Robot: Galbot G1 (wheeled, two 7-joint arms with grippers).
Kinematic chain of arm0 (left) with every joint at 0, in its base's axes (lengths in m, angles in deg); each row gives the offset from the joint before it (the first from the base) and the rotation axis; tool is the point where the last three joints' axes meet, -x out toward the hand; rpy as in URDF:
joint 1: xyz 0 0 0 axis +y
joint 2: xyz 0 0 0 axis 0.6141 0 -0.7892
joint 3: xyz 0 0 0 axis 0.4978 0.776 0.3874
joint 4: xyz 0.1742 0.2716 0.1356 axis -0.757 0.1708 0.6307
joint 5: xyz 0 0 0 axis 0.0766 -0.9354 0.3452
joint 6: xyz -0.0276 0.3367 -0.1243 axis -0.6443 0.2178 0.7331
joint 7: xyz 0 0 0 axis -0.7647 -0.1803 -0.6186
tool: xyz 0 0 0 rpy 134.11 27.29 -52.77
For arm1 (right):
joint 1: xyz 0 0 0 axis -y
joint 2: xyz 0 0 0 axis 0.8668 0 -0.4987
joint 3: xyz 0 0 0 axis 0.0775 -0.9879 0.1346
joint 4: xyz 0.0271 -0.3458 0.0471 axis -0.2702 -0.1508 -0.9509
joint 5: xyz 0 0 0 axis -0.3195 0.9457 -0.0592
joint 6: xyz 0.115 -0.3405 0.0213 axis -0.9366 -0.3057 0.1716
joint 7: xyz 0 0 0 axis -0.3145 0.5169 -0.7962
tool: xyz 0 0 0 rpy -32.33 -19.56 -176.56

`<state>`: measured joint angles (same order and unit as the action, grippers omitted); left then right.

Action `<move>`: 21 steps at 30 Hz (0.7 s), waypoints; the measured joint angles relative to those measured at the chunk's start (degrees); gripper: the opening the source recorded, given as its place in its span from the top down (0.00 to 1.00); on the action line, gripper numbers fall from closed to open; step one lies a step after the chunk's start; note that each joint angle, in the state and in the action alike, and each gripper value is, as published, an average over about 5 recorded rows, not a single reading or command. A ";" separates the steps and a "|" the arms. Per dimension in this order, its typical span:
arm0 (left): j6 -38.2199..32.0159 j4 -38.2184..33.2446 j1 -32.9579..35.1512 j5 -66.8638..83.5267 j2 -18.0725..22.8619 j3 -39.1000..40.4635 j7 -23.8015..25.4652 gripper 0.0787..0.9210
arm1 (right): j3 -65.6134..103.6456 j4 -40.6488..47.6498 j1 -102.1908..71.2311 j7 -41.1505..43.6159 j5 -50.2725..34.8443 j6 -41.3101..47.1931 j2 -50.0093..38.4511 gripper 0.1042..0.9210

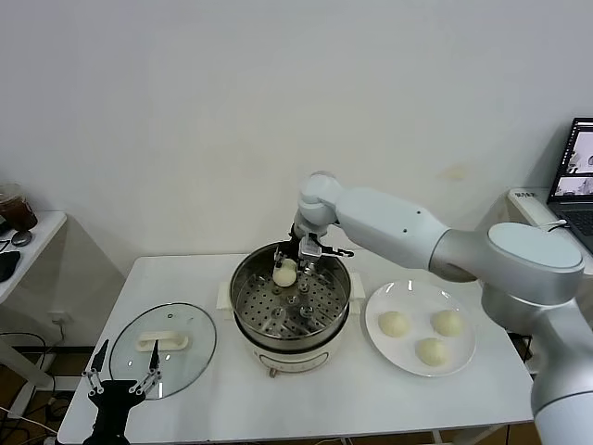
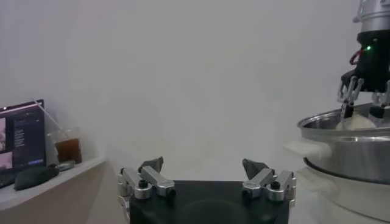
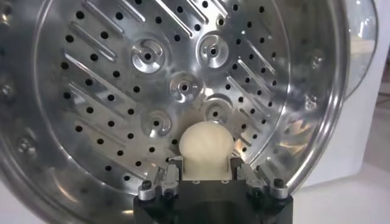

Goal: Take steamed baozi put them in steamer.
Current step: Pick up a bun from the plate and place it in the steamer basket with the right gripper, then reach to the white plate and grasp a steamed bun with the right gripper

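Right wrist view shows our right gripper releasing a bun on the steamer tray. Left gripper waits wide near the lid.

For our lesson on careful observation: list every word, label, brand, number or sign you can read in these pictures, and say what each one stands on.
Laptop screen at the right edge: windows show, but the text is too small to read.
Monitor beside the iced drink cup: lines of text, too blurred to read.
Steamer, glass lid, plate, baozi in the right gripper: no lettering visible.
No text can be read anywhere.
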<state>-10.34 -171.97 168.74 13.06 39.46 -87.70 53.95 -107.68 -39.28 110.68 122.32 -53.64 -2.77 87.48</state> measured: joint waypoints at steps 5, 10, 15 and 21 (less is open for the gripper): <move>-0.03 0.21 -0.24 -0.01 0.17 0.06 -0.01 0.12 | 0.24 0.38 -0.21 -1.21 1.90 -1.64 0.07 0.39; -0.06 0.39 -0.51 0.02 0.23 0.17 -0.02 0.12 | 0.32 -0.05 0.22 -1.45 1.88 -2.22 -0.51 0.21; -0.02 0.22 -0.61 0.14 0.05 0.12 -0.03 0.12 | -0.13 -3.18 2.28 -0.05 -2.65 -0.60 -2.80 0.13; 0.13 -0.16 -0.64 0.41 -0.50 0.05 -0.03 0.12 | -2.69 -11.42 7.05 3.78 -14.09 7.73 -9.83 0.12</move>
<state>-10.21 -172.13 168.10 13.47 38.96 -87.64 53.92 -110.36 -50.69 117.73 126.10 -67.73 4.96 77.65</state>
